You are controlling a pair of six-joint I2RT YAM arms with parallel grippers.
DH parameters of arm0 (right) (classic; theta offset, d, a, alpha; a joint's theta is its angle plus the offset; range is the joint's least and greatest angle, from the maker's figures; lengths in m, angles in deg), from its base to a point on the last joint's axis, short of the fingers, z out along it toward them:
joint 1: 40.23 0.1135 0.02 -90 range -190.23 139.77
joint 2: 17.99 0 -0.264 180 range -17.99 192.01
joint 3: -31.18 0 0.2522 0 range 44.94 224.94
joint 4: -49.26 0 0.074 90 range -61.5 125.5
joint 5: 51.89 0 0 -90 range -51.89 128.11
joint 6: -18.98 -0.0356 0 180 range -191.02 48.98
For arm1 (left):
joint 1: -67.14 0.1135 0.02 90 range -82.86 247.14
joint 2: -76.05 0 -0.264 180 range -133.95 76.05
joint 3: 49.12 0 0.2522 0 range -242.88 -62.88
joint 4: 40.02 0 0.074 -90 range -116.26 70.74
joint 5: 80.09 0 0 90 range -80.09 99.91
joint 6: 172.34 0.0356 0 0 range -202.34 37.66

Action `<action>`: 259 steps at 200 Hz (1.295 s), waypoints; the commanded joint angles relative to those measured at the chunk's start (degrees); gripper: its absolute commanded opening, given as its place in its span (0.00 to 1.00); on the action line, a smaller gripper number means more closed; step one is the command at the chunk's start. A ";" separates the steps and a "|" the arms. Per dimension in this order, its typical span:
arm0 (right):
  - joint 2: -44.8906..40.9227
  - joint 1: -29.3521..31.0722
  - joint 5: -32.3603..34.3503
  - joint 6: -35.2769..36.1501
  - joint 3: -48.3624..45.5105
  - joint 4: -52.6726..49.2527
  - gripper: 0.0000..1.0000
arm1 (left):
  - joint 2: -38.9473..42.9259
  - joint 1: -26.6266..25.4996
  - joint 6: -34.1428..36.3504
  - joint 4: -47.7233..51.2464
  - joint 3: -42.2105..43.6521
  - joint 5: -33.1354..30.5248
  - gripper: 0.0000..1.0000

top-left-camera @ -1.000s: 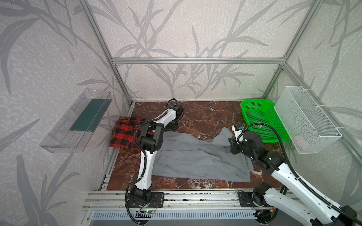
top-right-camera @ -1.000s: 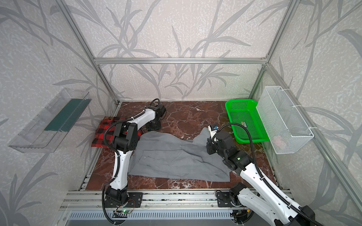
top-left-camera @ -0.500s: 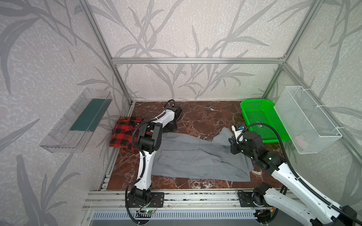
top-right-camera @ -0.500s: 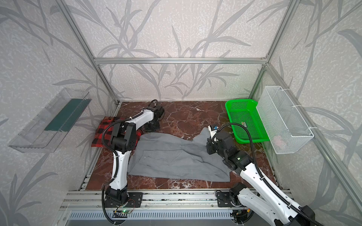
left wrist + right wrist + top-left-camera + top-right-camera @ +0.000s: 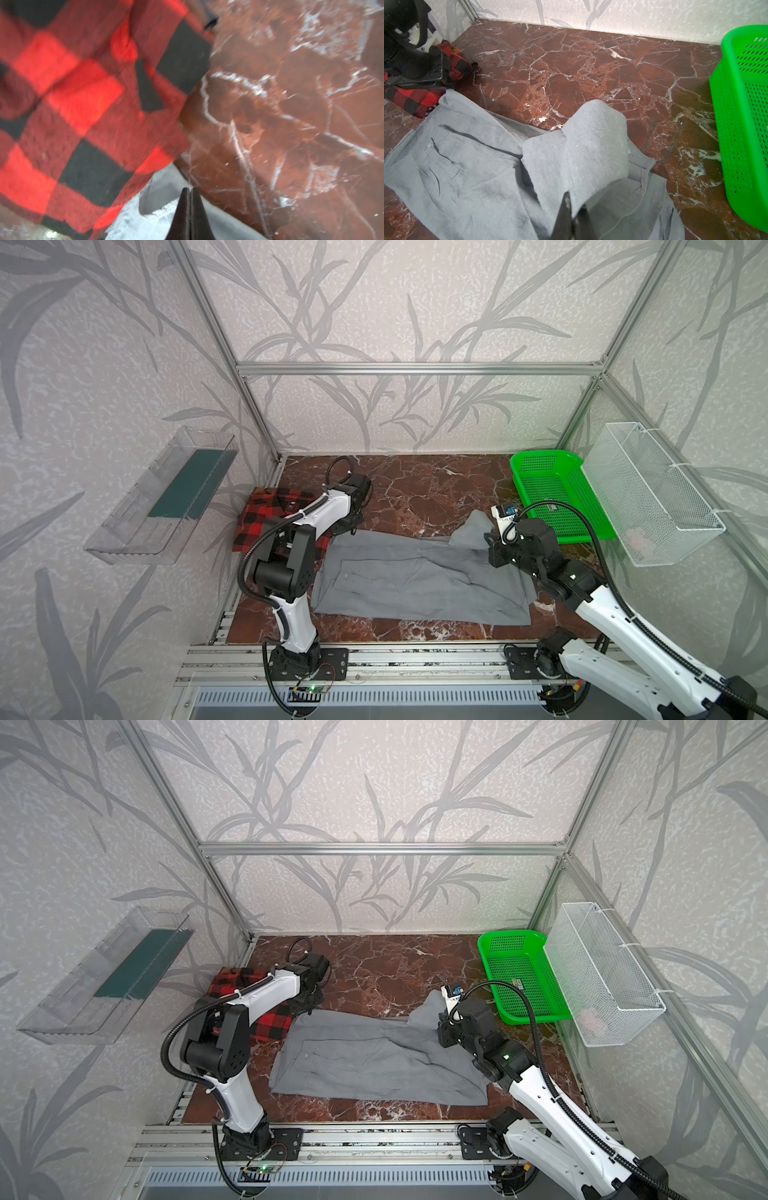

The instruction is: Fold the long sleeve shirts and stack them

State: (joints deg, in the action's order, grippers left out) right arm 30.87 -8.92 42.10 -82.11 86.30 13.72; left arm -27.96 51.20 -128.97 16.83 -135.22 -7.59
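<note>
The light gray shirt (image 5: pixel 415 585) (image 5: pixel 374 1065) lies spread across the middle of the marble table. The red-and-black plaid shirt (image 5: pixel 266 514) (image 5: pixel 270 1021) lies folded at the far left, partly hidden by my left arm. My left gripper (image 5: pixel 351 531) (image 5: pixel 189 190) is shut at the gray shirt's far-left corner (image 5: pixel 158 199), right beside the plaid edge (image 5: pixel 104 128). My right gripper (image 5: pixel 492 549) (image 5: pixel 574 199) is shut on a flap of the gray shirt (image 5: pixel 581 141) at its far right. That flap is lifted off the table and drapes over the fingers.
A green plastic basket (image 5: pixel 544 456) (image 5: pixel 737 104) stands at the back right. A white wire basket (image 5: pixel 648 489) hangs on the right wall. A clear shelf (image 5: pixel 166 493) is fixed to the left wall. Bare marble (image 5: pixel 436 489) stretches behind the gray shirt.
My left gripper has shut at the gray shirt's far-left corner. The right arm and its lifted flap have stayed as they were.
</note>
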 commanded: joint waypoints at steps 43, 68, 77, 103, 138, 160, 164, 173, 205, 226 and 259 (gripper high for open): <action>-0.58 0.23 3.53 -2.14 0.44 -5.82 0.00 | 12.49 -3.70 -7.66 -5.94 15.04 -3.55 0.03; -0.58 0.24 5.53 -2.79 0.75 -7.83 0.00 | 17.77 -7.70 -10.55 -5.62 20.02 -6.25 0.07; -1.00 0.22 5.98 -2.88 0.71 -8.16 0.00 | 19.44 -9.03 -11.71 -5.33 21.46 -6.50 0.08; -1.05 0.11 7.17 -2.97 1.11 -9.59 0.00 | 24.48 -12.23 -14.25 -3.91 25.55 -7.93 0.09; -2.60 0.18 3.34 -2.50 0.74 -8.75 0.00 | 29.92 -12.52 -16.12 0.30 29.30 -12.33 0.45; -3.90 0.24 -3.71 -1.81 0.50 -7.03 0.02 | 33.63 -12.41 -15.20 0.75 30.23 -15.22 0.46; -3.86 0.39 -5.17 -2.05 0.57 -6.82 0.04 | 34.38 -12.38 -14.95 0.53 30.44 -15.21 0.46; -2.88 0.51 -8.92 -2.35 0.80 -7.07 0.06 | 35.99 -12.29 -14.34 0.33 30.42 -14.98 0.47; -0.16 10.55 -5.29 -5.12 -1.46 -9.49 0.08 | 39.76 -12.05 -11.36 0.11 28.16 -15.11 0.64; 0.21 18.44 -1.91 -8.47 -4.59 -9.00 0.13 | 40.68 -11.90 -8.39 -0.60 26.53 -14.21 0.72; -1.39 21.22 -2.19 -16.33 -5.99 -15.23 0.27 | 41.37 -11.73 -3.85 -0.95 23.73 -10.82 0.82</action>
State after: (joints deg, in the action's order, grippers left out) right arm 31.06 11.69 38.67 -91.38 80.77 3.71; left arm 12.08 39.16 -137.28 15.52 -108.62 -19.48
